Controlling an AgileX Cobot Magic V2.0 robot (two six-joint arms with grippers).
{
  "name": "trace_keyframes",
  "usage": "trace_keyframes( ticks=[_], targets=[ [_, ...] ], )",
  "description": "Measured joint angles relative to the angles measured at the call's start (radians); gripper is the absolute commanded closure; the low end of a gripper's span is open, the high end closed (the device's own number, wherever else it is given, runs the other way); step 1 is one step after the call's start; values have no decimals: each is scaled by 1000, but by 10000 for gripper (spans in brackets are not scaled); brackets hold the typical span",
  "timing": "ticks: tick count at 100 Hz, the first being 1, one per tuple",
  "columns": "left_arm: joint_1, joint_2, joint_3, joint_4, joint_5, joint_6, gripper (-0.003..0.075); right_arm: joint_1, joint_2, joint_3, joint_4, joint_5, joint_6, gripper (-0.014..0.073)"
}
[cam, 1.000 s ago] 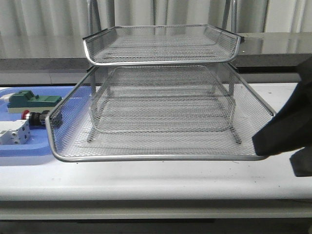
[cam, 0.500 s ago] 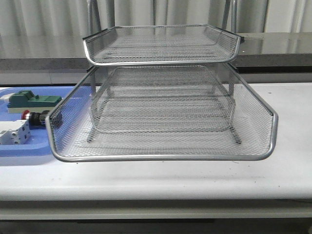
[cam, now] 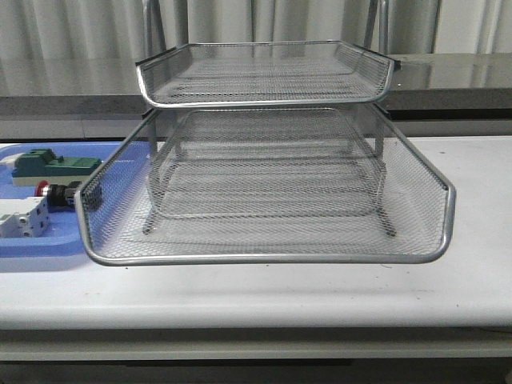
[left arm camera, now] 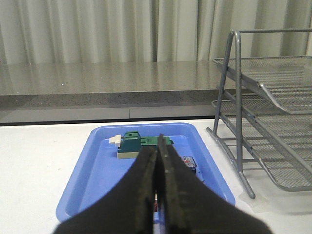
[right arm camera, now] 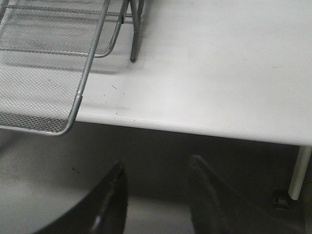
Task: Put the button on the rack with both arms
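Observation:
The button (cam: 50, 193) lies on its side in the blue tray, red head to the left, just left of the rack's pulled-out middle tier (cam: 264, 258). In the left wrist view its blue rear block (left arm camera: 189, 163) peeks out beside the fingers. My left gripper (left arm camera: 158, 150) is shut and empty, in front of the blue tray. The three-tier wire rack (cam: 264, 72) fills the table's middle. My right gripper (right arm camera: 156, 165) is open and empty, above and in front of the table edge, near the tier's corner (right arm camera: 73, 114). Neither gripper shows in the front view.
The blue tray (cam: 32, 254) at the left also holds a green block (cam: 48, 164) and a white-grey terminal block (cam: 20, 218). In the left wrist view the tray (left arm camera: 78, 187) and green block (left arm camera: 131, 145) lie ahead, and the rack's legs (left arm camera: 238, 122) stand to one side.
The right arm, at the tier's right front corner a few seconds ago, has drawn back out of the front view. The tier stays pulled out.

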Motion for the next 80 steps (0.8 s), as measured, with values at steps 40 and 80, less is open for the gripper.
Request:
trace_keyframes(
  ticks=[40, 80],
  targets=[
    [0, 0, 0, 0, 0, 0, 740, 0, -20, 0, -12, 0, 2, 663],
    [0, 0, 0, 0, 0, 0, 740, 0, -20, 0, -12, 0, 3, 663]
  ],
)
